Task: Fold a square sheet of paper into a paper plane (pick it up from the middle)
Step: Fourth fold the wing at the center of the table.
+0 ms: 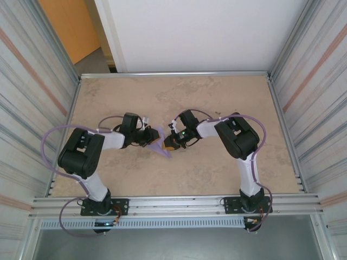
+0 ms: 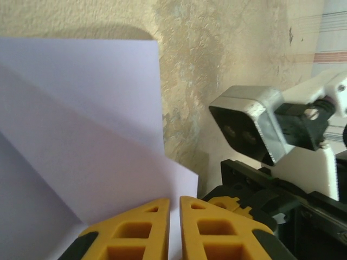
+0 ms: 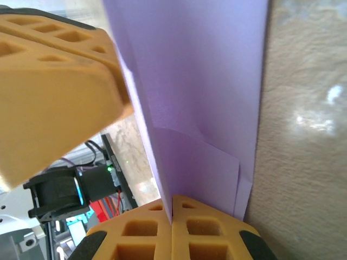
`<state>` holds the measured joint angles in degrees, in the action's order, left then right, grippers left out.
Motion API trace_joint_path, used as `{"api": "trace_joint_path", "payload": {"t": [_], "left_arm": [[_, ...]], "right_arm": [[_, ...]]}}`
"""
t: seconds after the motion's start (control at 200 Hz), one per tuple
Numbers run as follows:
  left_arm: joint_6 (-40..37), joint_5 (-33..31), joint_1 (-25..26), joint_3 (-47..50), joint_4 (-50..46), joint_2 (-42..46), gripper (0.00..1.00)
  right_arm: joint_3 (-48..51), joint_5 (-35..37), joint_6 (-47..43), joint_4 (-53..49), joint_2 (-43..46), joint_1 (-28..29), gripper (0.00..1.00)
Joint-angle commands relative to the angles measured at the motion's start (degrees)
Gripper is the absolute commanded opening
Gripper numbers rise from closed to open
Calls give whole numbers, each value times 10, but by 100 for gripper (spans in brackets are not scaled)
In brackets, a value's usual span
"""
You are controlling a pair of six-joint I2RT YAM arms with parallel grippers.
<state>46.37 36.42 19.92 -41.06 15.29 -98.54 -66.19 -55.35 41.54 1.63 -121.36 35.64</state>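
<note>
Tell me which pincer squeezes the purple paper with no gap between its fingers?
The right pincer: its yellow fingers meet on the folded lavender paper sheet. The left pincer shows a thin slit.

Left arm and right arm: elbows bent outward, forearms angled inward, wrists low and facing each other. Left gripper: fingers nearly together, closing on the paper. Right gripper: fingers pressed tight on the same paper. The grippers are close but not touching.
</note>
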Motion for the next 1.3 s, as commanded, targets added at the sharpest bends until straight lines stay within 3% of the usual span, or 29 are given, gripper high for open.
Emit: {"api": "trace_joint_path", "payload": {"t": [0.0,0.231,0.591,0.777,1.017,1.163,1.293], "left_arm": [[0,7,-3,-14,15,-9,15],[2,-6,-4,-22,-7,-28,12],[6,-13,-4,-34,-23,-43,11],[6,-8,-4,-37,-25,-46,11],[5,-8,-4,-40,-28,-44,11],[6,-7,-4,-40,-30,-42,11],[5,-7,-4,-42,-32,-42,12]], "right_arm": [[-2,-2,-12,-20,-14,-3,0],[-5,4,-16,-29,-13,-3,4],[-2,21,-39,-57,32,-3,30],[13,40,-47,-73,76,-13,34],[13,176,-101,-147,123,-5,41],[-16,268,-133,-197,113,25,47],[-44,305,-147,-217,93,50,50]]}}
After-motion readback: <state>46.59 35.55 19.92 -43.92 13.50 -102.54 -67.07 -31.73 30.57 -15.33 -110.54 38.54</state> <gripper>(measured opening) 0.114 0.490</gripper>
